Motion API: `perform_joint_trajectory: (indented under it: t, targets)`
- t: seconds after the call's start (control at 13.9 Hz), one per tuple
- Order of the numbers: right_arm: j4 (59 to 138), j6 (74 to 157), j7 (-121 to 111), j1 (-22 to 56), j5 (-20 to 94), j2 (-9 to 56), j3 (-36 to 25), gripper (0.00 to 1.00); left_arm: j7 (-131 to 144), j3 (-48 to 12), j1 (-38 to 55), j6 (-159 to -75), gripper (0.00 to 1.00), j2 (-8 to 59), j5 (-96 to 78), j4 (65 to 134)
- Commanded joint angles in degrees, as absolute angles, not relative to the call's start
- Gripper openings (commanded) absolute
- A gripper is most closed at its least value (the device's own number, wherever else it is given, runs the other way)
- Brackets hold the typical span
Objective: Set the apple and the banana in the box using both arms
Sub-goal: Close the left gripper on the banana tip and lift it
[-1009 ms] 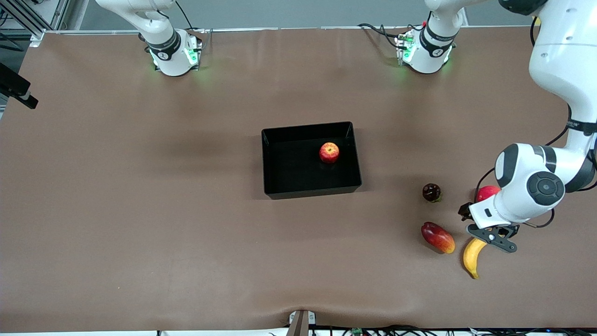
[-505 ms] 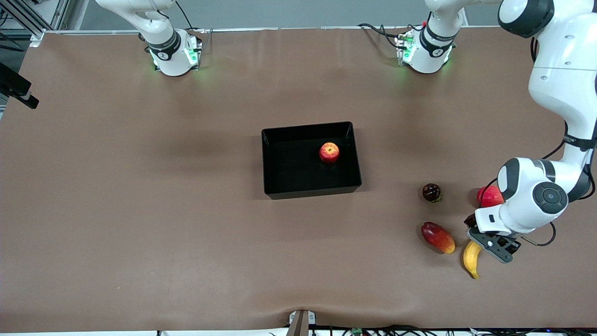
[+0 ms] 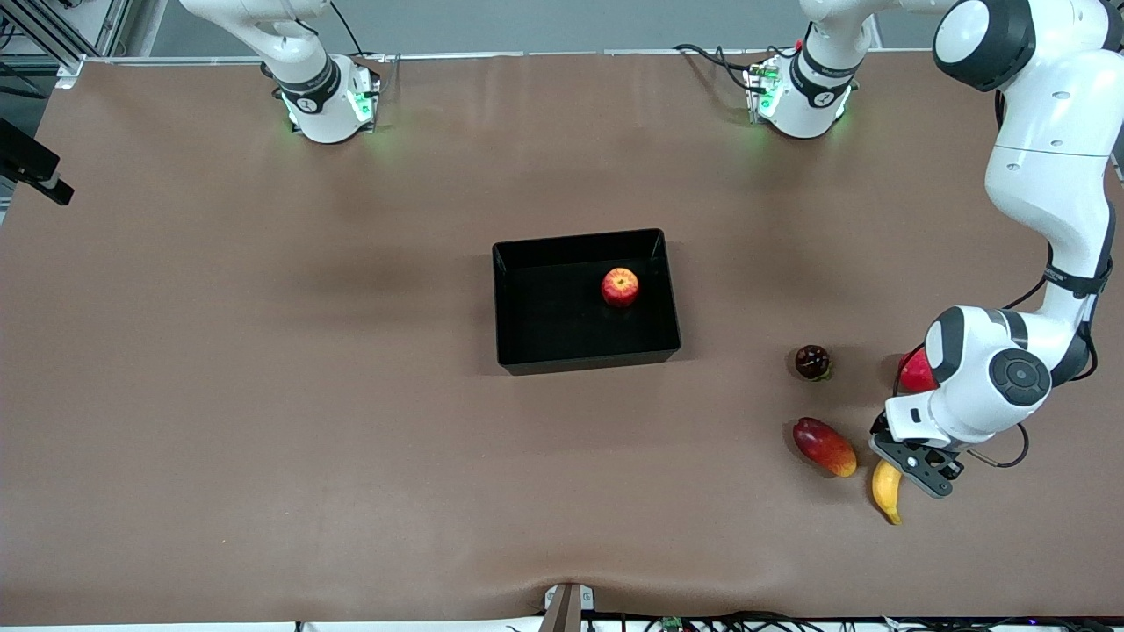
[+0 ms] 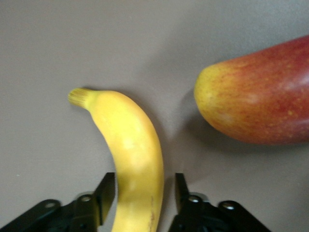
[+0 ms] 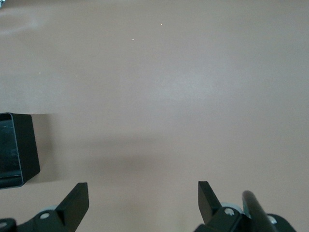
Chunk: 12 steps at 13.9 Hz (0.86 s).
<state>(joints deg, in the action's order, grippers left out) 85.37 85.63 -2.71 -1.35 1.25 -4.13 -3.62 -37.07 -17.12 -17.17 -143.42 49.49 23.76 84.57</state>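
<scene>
The apple (image 3: 620,287) lies in the black box (image 3: 518,355) at mid-table. The banana (image 3: 887,499) lies on the table toward the left arm's end, nearer the front camera than the other fruits. My left gripper (image 3: 910,458) is low over the banana's upper end, open. In the left wrist view the banana (image 4: 130,145) runs between the two fingers (image 4: 107,191) with a gap on each side of my left gripper (image 4: 144,187). My right gripper (image 5: 143,192) is open and empty over bare table, with a corner of the box (image 5: 26,145) at the edge of its view; it waits, its fingers in sight at the left edge of the front view.
An oblong red-orange mango-like fruit (image 3: 824,446) lies beside the banana, also in the left wrist view (image 4: 260,96). A dark round fruit (image 3: 812,362) and a pinkish-red round fruit (image 3: 915,373), partly hidden by the left arm, lie farther from the front camera.
My left gripper has come down and moved along the banana toward the front camera, now covering more of it. The fruits and box have not moved.
</scene>
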Motion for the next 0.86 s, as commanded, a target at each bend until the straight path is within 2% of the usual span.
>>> perform_joint_trajectory:
  t: [0.0, 0.29, 0.43, 0.79]
  targets:
    - [86.3, 85.7, -3.1, -1.3, 0.1, -4.9, -3.5, 1.0, -37.6, -17.2, -17.2, -142.7, 0.0, 47.1, 25.0, 83.8]
    - [86.3, 85.7, -3.1, -1.3, 0.1, -4.9, -3.5, 1.0, -36.6, -18.8, -16.1, -133.1, 0.0, 39.9, 24.1, 83.8]
    - [86.4, 85.7, -3.1, -1.4, 0.1, -4.9, -3.5, 1.0, -31.8, -21.4, -15.6, -127.0, 0.0, 36.3, 23.4, 83.9]
    - [86.4, 85.6, -3.1, -1.3, 0.2, -4.5, -3.5, 1.0, -8.7, -35.0, -15.5, -115.9, 0.0, 33.0, 22.9, 83.9]
